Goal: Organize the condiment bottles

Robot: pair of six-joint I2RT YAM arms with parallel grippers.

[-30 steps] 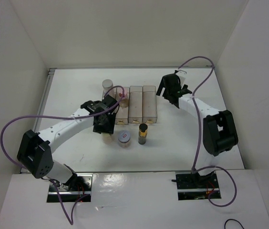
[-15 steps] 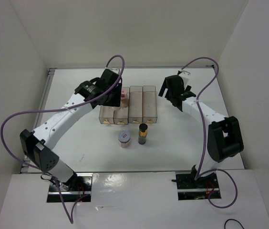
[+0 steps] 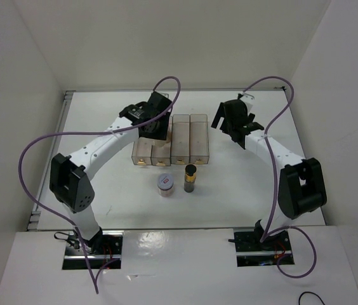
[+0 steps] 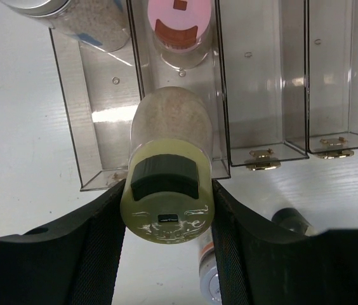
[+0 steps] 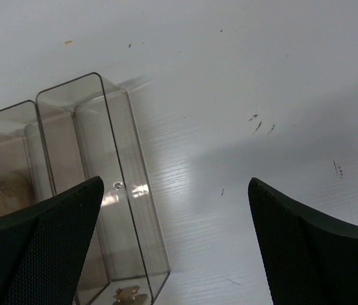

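My left gripper (image 4: 168,219) is clamped tight on the yellow-capped bottle (image 4: 169,159), tilted over the near end of the clear rack's (image 4: 265,82) second slot from the left. Pink-capped bottle (image 4: 179,25) sits at that slot's far end, grey-capped bottle (image 4: 80,16) in the leftmost slot. Red-rimmed jar (image 3: 166,184) and dark bottle (image 3: 190,178) stand on the table (image 3: 261,190) just near of the rack. My right gripper (image 5: 176,241) gapes wide, empty, right of the rack.

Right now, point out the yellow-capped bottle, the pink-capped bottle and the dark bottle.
yellow-capped bottle (image 4: 166,204), left wrist view, its cap.
pink-capped bottle (image 4: 179,18), left wrist view, its lid.
dark bottle (image 3: 190,182), top external view, its body.
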